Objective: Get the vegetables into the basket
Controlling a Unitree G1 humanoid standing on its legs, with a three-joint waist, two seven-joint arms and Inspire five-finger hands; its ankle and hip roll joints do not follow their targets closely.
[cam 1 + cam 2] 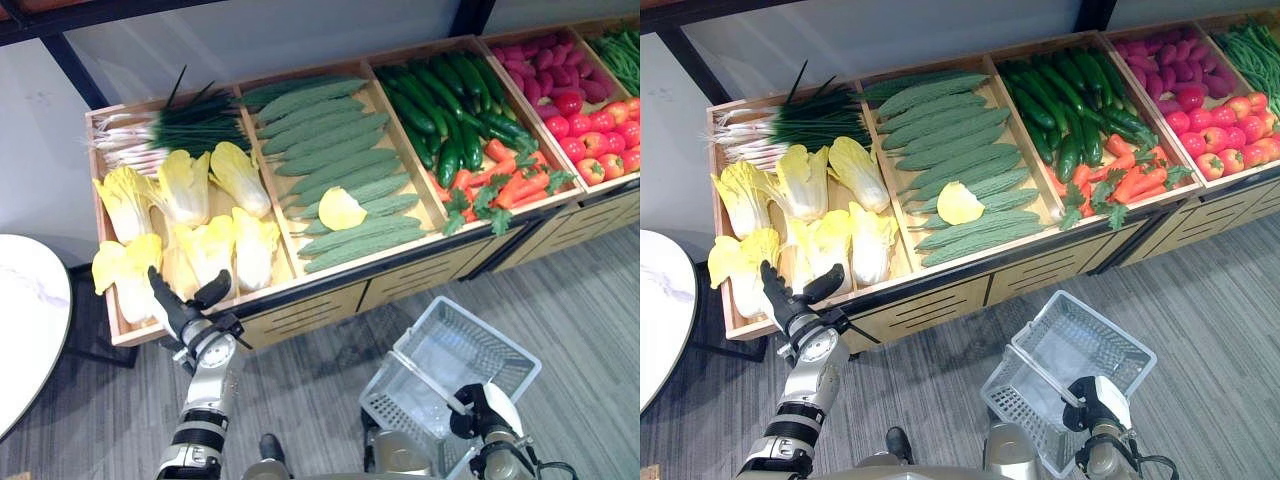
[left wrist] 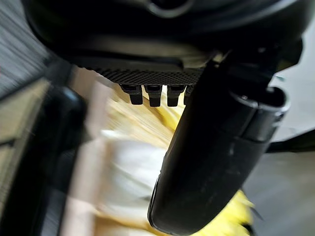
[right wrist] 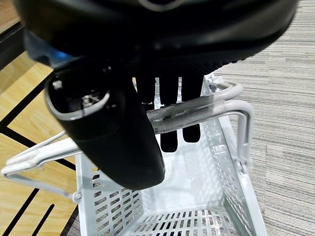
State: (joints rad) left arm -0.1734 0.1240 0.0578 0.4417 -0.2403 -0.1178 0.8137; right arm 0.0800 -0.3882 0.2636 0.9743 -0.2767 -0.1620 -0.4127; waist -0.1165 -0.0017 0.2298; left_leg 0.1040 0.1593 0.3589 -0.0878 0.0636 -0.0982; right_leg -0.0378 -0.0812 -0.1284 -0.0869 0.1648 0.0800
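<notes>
Left hand (image 1: 188,312) open, fingers straight, at the counter's (image 1: 300,300) front edge beside the cabbages (image 1: 205,215); right hand (image 3: 147,98) curled round the empty basket's (image 1: 450,370) handle (image 3: 197,110), below the counter

The green beans (image 1: 622,52) are cut off by the edge; the cabbage (image 2: 129,182) is blurred behind the left hand (image 2: 216,147).
</notes>
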